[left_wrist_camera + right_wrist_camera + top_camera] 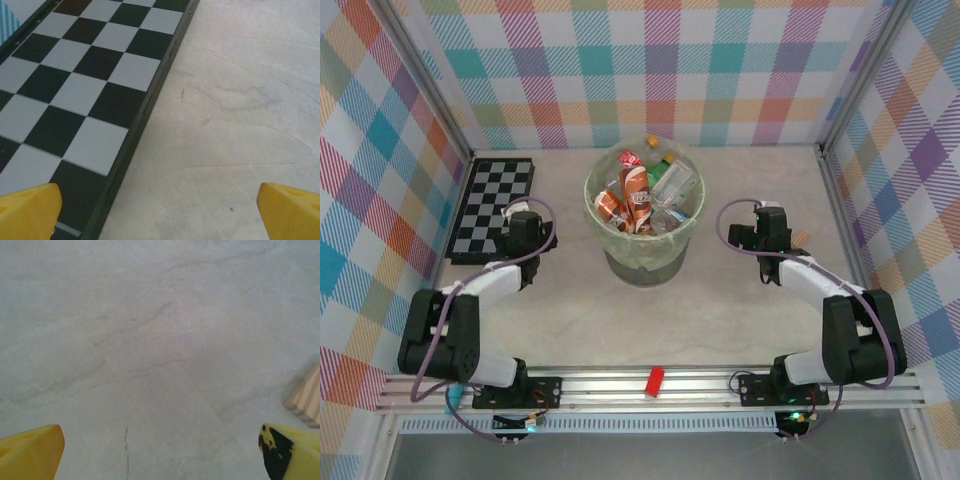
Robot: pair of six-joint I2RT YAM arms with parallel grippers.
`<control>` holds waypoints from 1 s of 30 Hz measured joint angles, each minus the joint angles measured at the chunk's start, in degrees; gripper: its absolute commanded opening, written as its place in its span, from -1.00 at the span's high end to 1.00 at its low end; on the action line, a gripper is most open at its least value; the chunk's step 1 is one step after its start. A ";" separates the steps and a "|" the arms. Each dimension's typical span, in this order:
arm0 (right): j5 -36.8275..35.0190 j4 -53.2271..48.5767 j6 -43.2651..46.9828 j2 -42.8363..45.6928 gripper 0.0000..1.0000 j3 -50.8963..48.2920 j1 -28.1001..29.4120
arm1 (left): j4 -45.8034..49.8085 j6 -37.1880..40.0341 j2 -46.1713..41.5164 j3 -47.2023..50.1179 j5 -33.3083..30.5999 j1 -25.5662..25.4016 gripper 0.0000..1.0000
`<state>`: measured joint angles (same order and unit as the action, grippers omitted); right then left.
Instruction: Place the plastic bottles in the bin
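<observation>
The bin (pixel 642 262), a round pale-green bucket with a thin liner, stands at the middle of the table's far half. Several plastic bottles (pixel 636 196) lie piled inside it, some brown with red labels, others clear. My left gripper (pixel 519 213) hovers left of the bin at the chessboard's right edge. In the left wrist view it (pixel 160 215) is open, with bare table between its yellow fingertips (pixel 30 210). My right gripper (pixel 767 216) is right of the bin. In the right wrist view it (pixel 160 455) is open over bare table, yellow fingertips (pixel 31 452) wide apart.
A flat black-and-white chessboard (pixel 488 205) lies at the far left, and its dark rim (pixel 150 107) runs under the left gripper. A small wooden block (pixel 306 400) (pixel 803 238) sits just right of the right gripper. A small red block (pixel 654 381) rests on the front rail.
</observation>
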<state>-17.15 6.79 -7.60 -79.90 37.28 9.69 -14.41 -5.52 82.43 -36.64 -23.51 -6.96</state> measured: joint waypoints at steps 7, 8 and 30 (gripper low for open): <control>-2.01 10.88 2.01 -2.01 -0.99 -6.78 0.00 | -11.69 5.14 1.51 0.87 2.80 0.39 -1.00; -2.49 12.31 2.60 -2.19 -0.99 -6.93 0.00 | -11.89 5.51 1.46 0.90 3.19 0.42 -1.00; 2.51 39.17 7.63 -6.71 -0.99 -15.32 -4.59 | -20.63 6.60 -5.05 10.38 6.56 0.42 -1.00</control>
<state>-14.63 45.95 0.03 -86.61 21.96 5.10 -35.05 1.08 77.38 -26.26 -16.95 -6.55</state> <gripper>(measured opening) 0.994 0.999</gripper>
